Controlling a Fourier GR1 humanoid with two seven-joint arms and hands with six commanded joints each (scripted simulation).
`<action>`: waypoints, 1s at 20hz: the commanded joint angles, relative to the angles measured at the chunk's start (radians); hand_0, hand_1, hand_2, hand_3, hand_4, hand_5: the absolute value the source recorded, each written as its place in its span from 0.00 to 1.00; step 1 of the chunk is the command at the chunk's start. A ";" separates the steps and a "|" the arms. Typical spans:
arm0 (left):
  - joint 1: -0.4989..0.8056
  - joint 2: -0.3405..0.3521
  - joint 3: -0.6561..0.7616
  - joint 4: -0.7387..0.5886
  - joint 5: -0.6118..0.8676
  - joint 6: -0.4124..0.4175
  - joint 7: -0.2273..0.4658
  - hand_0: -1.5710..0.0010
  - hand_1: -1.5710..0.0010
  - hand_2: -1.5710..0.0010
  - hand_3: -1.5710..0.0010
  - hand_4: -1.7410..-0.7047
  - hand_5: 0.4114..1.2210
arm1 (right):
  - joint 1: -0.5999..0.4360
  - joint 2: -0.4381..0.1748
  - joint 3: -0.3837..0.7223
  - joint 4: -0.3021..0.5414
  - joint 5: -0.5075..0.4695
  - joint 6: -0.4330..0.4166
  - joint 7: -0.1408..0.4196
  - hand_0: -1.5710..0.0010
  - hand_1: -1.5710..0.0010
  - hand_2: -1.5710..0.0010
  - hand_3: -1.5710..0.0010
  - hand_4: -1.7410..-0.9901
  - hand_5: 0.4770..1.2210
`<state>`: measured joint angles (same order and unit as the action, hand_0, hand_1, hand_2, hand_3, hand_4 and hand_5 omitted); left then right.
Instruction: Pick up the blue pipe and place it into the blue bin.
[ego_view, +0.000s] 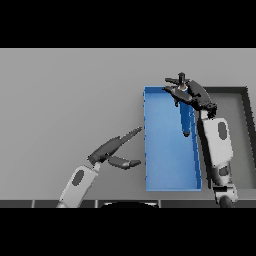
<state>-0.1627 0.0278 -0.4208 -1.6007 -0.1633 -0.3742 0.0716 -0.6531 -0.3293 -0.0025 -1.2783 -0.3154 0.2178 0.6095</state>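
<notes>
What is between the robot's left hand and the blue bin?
Nothing: in the head view, only bare grey table separates the open left hand from the rectangular blue bin.

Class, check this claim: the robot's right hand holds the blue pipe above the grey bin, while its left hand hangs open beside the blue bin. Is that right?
Not quite. In the head view the right hand holds the blue pipe above the blue bin, not the grey bin to its right. The rest stands: the left hand hangs open beside the blue bin.

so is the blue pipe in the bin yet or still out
Not set down yet: the blue pipe hangs over the blue bin, its upper end held by the right hand at the far right corner.
</notes>
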 joint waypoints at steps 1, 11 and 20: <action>-0.007 0.002 0.005 0.001 0.002 0.000 0.005 1.00 1.00 1.00 1.00 0.79 0.08 | 0.016 -0.007 0.017 0.017 -0.009 -0.004 0.000 0.00 0.00 0.00 0.00 0.32 1.00; -0.022 -0.001 0.012 0.012 0.003 0.004 -0.001 1.00 1.00 1.00 1.00 0.79 0.10 | -0.051 -0.255 0.512 0.193 -0.465 -0.327 0.000 0.45 0.48 0.50 0.85 0.45 0.89; -0.006 0.003 0.006 0.016 -0.003 0.005 -0.011 1.00 1.00 1.00 1.00 0.78 0.10 | -0.117 -0.379 0.749 0.123 -0.331 -0.137 0.000 0.93 0.93 0.93 0.98 0.73 0.45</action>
<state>-0.1689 0.0308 -0.4143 -1.5850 -0.1664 -0.3694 0.0601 -0.7704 -0.7080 0.7462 -1.1555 -0.6466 0.0808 0.6100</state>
